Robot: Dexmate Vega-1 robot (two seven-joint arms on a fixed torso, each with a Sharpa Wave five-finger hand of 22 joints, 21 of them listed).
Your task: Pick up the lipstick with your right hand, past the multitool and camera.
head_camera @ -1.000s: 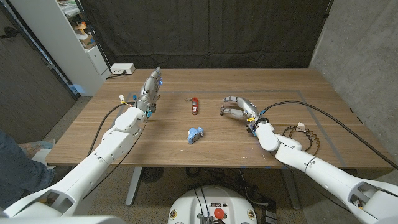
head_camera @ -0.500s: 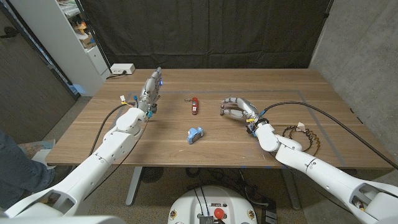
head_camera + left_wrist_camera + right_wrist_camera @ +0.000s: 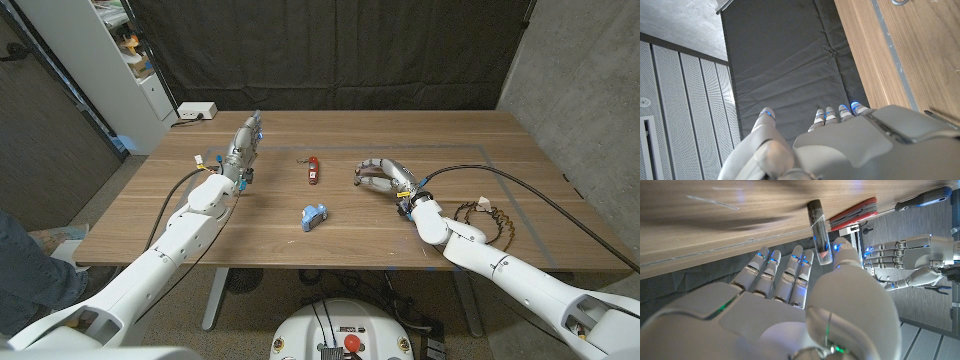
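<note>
Right robot hand (image 3: 383,174): your fingers curl around the lipstick (image 3: 820,232), pinching it just above the tabletop (image 3: 400,225).
Lipstick: clear tube, right of the red multitool (image 3: 313,168).
Left robot hand (image 3: 243,141): fingers straight and apart, holding nothing.
Camera (image 3: 313,214): blue, nearer you, mid-tabletop.

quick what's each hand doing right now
Left hand: open, fingers straight, holding nothing.
Right hand: pinching the lipstick.
</note>
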